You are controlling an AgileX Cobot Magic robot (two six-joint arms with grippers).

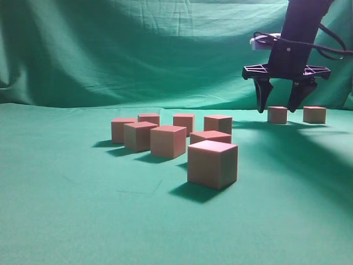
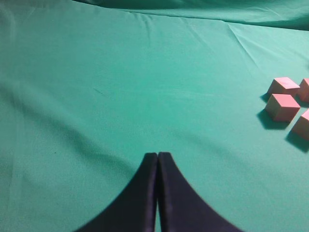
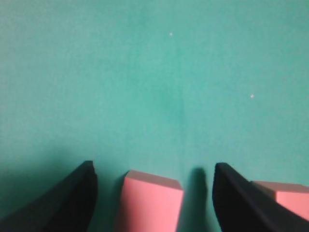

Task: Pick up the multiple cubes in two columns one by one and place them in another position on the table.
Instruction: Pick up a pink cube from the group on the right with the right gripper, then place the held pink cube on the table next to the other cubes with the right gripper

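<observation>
Several pinkish-red cubes stand in a cluster on the green table [image 1: 66, 210], the nearest cube [image 1: 213, 164] in front. Two more rest far back at the right: one cube [image 1: 277, 115] and a second cube [image 1: 314, 114]. My right gripper [image 1: 277, 109] hangs open just over the first of these. In the right wrist view that cube [image 3: 149, 203] sits between the spread fingers of the right gripper [image 3: 154, 165] with a gap on each side, and the other cube [image 3: 285, 198] lies outside the right finger. My left gripper [image 2: 158, 154] is shut and holds nothing, over bare cloth.
The left wrist view catches a few cubes [image 2: 283, 106] at its right edge. A green cloth backdrop [image 1: 138, 49] rises behind the table. Wrinkles cross the cloth [image 2: 145, 19] far ahead of the left gripper.
</observation>
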